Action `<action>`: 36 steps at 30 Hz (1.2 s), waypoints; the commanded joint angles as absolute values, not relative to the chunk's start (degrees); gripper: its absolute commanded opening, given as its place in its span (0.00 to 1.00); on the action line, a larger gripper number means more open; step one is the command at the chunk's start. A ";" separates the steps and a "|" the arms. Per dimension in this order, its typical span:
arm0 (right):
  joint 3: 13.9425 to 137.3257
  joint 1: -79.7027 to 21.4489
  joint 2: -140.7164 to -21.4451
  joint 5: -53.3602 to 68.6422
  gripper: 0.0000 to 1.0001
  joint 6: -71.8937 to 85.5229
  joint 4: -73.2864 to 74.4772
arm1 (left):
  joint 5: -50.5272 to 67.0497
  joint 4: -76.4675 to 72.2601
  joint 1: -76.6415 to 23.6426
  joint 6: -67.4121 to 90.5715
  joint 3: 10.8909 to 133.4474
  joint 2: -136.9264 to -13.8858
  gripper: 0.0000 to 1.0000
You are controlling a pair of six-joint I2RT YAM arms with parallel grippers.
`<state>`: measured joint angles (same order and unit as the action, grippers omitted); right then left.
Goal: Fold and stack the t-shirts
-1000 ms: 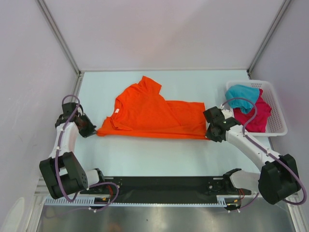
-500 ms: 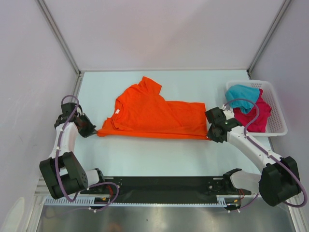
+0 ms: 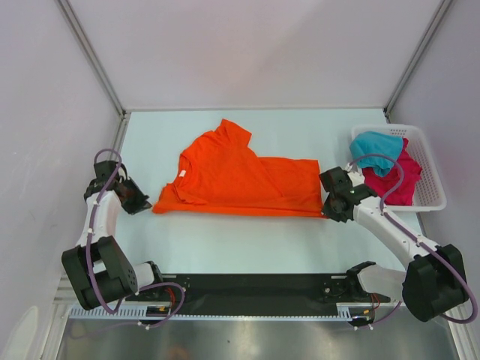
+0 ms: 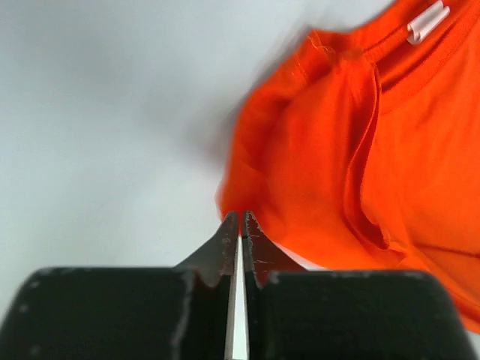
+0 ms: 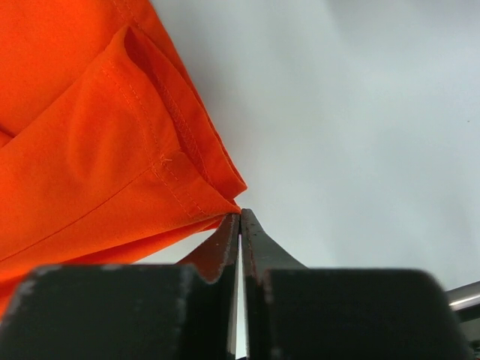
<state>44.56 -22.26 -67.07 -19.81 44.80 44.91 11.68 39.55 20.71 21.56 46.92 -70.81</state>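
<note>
Left gripper [image 4: 239,225]: you see its two fingers pressed almost together, only a thin line of light between them. The tips stand at the edge of the orange t-shirt [image 3: 232,180], at 9 o'clock on the table [image 3: 225,240] in the top view. No cloth shows between the fingers.

Your right gripper [image 5: 239,225] is closed in the same way. Its tips meet the hem corner of the same shirt, at about 4 o'clock. It pinches the corner.

On the pale table, the orange t-shirt lies in the middle, with its hem corner at the right gripper lifted. It is partly folded, with the neck toward 9 o'clock, the hem toward 3 o'clock and one sleeve pointing to 12 o'clock.

At 2 o'clock, near the right wall, you find the white basket [image 3: 427,208]. The magenta t-shirt [image 3: 401,180] lies crumpled inside it, and the teal t-shirt [image 3: 373,142] is bunched on top at the far end.

A small white label [image 4: 427,20] sits inside the orange neck.
</note>
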 commanded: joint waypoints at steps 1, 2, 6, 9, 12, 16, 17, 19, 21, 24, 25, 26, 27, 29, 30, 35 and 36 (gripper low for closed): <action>43.68 -21.27 -67.59 -21.54 0.23 42.45 45.97 | 8.35 36.73 22.24 21.71 47.55 -69.70 0.13; 43.77 -21.27 -67.76 -21.27 0.29 42.45 45.88 | 8.18 36.83 22.24 21.71 47.64 -69.78 0.16; 44.47 -21.44 -67.85 -20.83 0.40 41.92 46.14 | 8.35 37.44 22.24 21.53 48.16 -70.75 0.26; 45.17 -21.53 -66.98 -20.66 0.45 41.57 46.49 | 9.31 37.18 22.24 21.88 48.25 -70.75 0.27; 45.70 -21.88 -66.36 -20.22 0.46 41.57 46.32 | 12.29 35.96 22.24 23.02 47.81 -70.67 0.28; 46.75 -23.64 -67.23 -18.90 0.47 42.01 44.56 | 16.61 33.05 19.00 25.40 46.93 -70.14 0.28; 47.63 -24.60 -68.63 -18.90 0.47 42.36 44.13 | 17.13 32.52 17.42 25.84 47.02 -70.48 0.29; 48.86 -25.92 -70.13 -18.98 0.47 42.71 43.95 | 18.98 30.59 11.19 27.15 47.89 -71.45 0.29; 50.61 -28.12 -72.41 -19.77 0.47 43.41 44.12 | 19.77 29.45 4.09 27.77 49.12 -74.34 0.29; 52.03 -30.49 -74.26 -20.91 0.46 44.21 44.65 | 19.43 28.92 -4.08 28.39 51.67 -78.21 0.29; 52.21 -30.85 -74.44 -21.00 0.47 44.30 44.82 | 18.38 28.83 -5.61 28.56 52.46 -78.92 0.29; 52.12 -31.11 -74.44 -21.09 0.46 44.38 44.74 | 18.02 28.57 -6.93 28.56 52.64 -80.06 0.29; 51.95 -31.46 -74.44 -21.09 0.46 44.56 44.82 | 17.67 28.22 -9.12 29.00 52.91 -80.59 0.28; 51.42 -31.64 -74.18 -21.01 0.46 44.56 44.47 | 16.70 27.95 -10.71 29.09 53.09 -82.17 0.28; 51.24 -31.64 -74.18 -20.92 0.46 44.56 44.47 | 16.26 27.78 -12.03 29.09 53.09 -82.70 0.28; 50.71 -31.73 -74.09 -20.92 0.46 44.12 44.21 | 14.51 27.86 -14.41 28.56 52.03 -85.51 0.26; 50.71 -31.73 -74.27 -20.92 0.47 44.12 44.21 | 13.72 28.21 -15.02 28.48 51.77 -85.52 0.26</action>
